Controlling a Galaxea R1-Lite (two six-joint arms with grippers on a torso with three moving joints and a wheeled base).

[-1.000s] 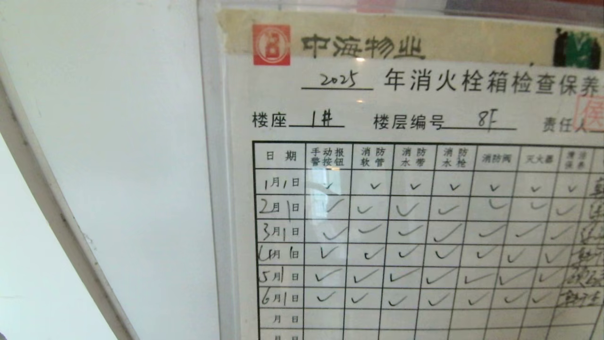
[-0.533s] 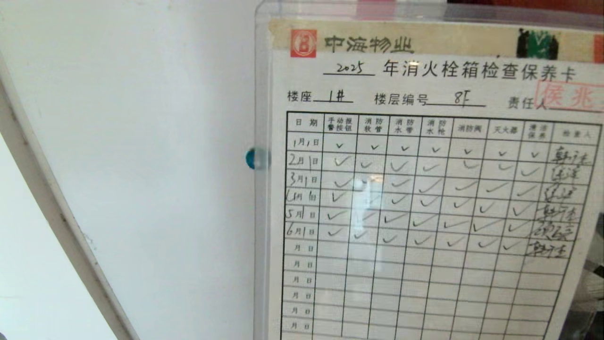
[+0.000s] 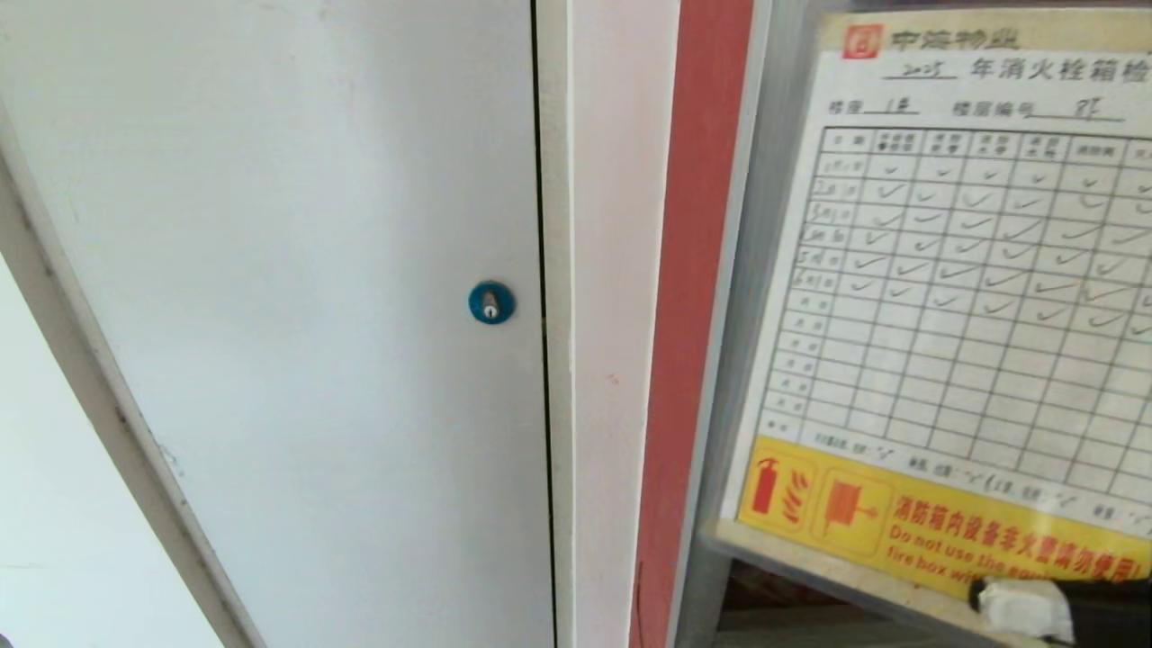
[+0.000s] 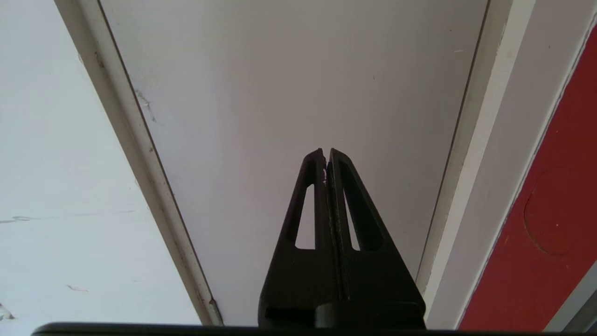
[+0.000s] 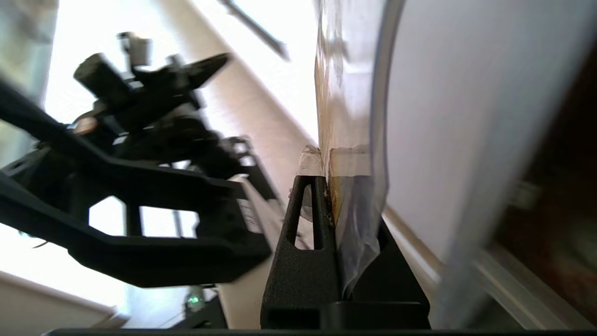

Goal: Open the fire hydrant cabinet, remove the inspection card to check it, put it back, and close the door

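The inspection card is out of the fire hydrant cabinet, at the right of the head view, its lower edge clamped in the right hand. Judging by that, returning it and closing the door remain. The left hand, pressed together and empty, faces the white panel door.

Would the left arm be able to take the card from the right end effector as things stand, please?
Probably not yet. The left end effector is shut, parked before the white door. The card hangs off to the right, clamped at its lower edge by the right end effector.
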